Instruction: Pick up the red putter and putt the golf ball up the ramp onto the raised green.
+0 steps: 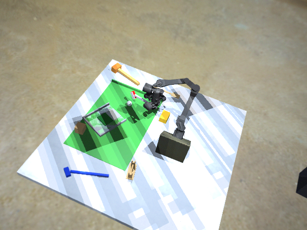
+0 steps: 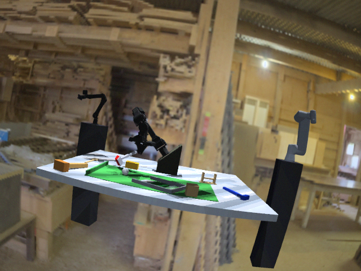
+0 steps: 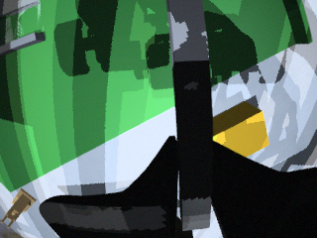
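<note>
The red putter (image 1: 133,94) (image 2: 117,160) has a red and white head on a pale shaft. My gripper (image 1: 149,99) (image 2: 138,150) (image 3: 183,140) is shut on its black handle, which runs between the fingers in the wrist view. The head hangs a little above the green mat (image 1: 138,138) (image 2: 98,174). The white golf ball (image 1: 129,103) (image 2: 124,171) rests on the mat near the head, between it and the grey-walled ramp (image 1: 92,127) (image 2: 151,186). The raised green within those walls holds no ball. The putter head and ball are out of the wrist view.
A yellow block (image 1: 164,116) (image 2: 132,165) (image 3: 245,134) sits beside the mat. An orange mallet (image 1: 116,67) (image 2: 61,165), a brown block (image 1: 79,128) (image 2: 192,189), a blue putter (image 1: 89,173) (image 2: 235,193) and a small wooden rack (image 1: 131,170) (image 3: 19,207) stand or lie around the mat and ramp.
</note>
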